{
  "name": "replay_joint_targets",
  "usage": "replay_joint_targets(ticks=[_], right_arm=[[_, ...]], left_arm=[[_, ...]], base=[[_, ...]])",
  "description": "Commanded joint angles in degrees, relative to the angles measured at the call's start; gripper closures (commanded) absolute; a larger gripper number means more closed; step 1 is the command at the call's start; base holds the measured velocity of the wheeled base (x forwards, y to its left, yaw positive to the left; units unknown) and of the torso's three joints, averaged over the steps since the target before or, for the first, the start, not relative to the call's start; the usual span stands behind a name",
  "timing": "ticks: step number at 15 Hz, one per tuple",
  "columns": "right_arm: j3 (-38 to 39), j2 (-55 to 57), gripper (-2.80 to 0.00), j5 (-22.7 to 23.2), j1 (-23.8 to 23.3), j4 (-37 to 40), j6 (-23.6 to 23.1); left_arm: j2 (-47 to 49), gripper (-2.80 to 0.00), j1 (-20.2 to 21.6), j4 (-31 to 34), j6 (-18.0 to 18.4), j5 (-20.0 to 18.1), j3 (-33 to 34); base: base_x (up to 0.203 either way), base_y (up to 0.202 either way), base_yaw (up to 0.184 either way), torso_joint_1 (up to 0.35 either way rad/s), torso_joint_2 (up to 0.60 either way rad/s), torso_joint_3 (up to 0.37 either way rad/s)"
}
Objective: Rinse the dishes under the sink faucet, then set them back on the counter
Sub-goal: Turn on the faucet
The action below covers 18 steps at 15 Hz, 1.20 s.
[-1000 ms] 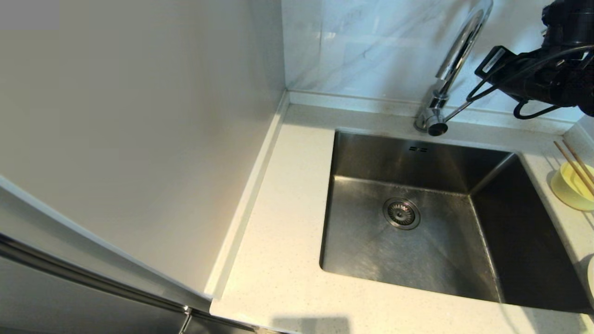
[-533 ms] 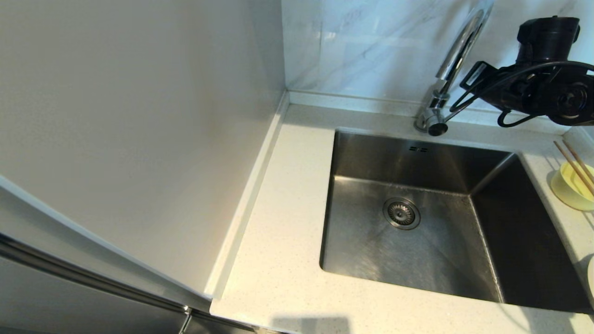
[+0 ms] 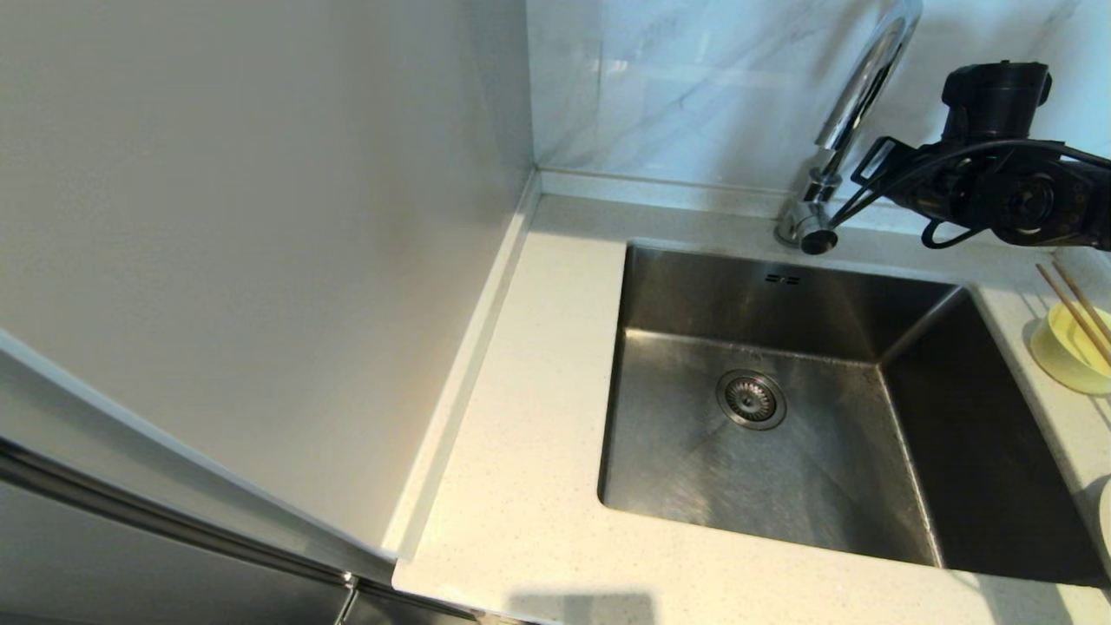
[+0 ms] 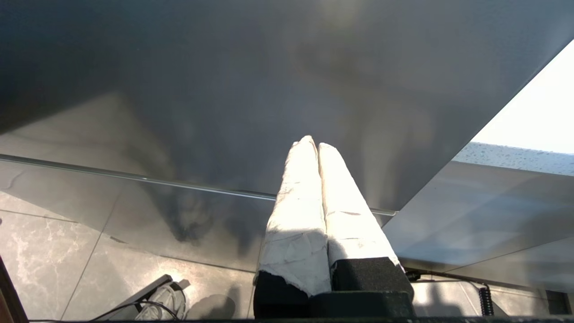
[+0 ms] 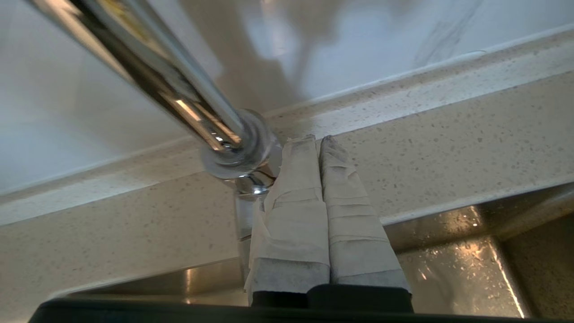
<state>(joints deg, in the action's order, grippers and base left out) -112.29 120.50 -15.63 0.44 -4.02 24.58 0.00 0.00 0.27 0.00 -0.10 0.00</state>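
The chrome gooseneck faucet (image 3: 855, 104) stands behind the steel sink (image 3: 677, 451), with its thin lever (image 3: 849, 208) slanting up to the right from the round base (image 5: 237, 152). My right gripper (image 5: 318, 140) is shut with nothing between its taped fingers. It hangs over the counter strip just behind the sink, right beside the base and the lever (image 5: 243, 220). The pale yellow bowl (image 3: 1072, 347) sits on the counter to the right of the sink, with the chopsticks (image 3: 1076, 308) lying across it. A sliver of the white dish (image 3: 1105, 521) shows at the right edge. My left gripper (image 4: 316, 143) is shut and parked low beside a grey cabinet front.
The drain strainer (image 3: 751, 399) and overflow slots (image 3: 783, 279) show in the empty basin. Speckled counter (image 3: 521, 434) runs left of the sink up to a tall white side panel (image 3: 260, 260). The grey-veined marble wall (image 3: 694, 87) rises behind the faucet.
My right arm has come down and shifted left towards the faucet's base and lever, turning its wrist. The bowl, chopsticks and dish have not moved.
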Motion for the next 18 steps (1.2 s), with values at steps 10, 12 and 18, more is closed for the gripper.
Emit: replay_joint_targets(ticks=[10,12,18], right_arm=[[16.8,-11.6,0.0,8.1,-1.4,1.2,-1.4],[18.3,-13.3,0.0,9.3,-1.5,0.8,-1.7],[16.7,-22.1,0.0,7.8,-8.2,2.0,-1.9]], left_arm=[[0.0,0.0,0.0,0.0,0.0,0.0,0.0],[0.0,0.0,0.0,0.0,0.0,0.0,0.0],[0.0,0.0,0.0,0.0,0.0,0.0,0.0]], base=[[0.0,0.0,0.0,0.0,0.0,0.0],[0.0,0.0,0.0,0.0,0.0,0.0],[0.0,0.0,0.0,0.0,0.0,0.0]])
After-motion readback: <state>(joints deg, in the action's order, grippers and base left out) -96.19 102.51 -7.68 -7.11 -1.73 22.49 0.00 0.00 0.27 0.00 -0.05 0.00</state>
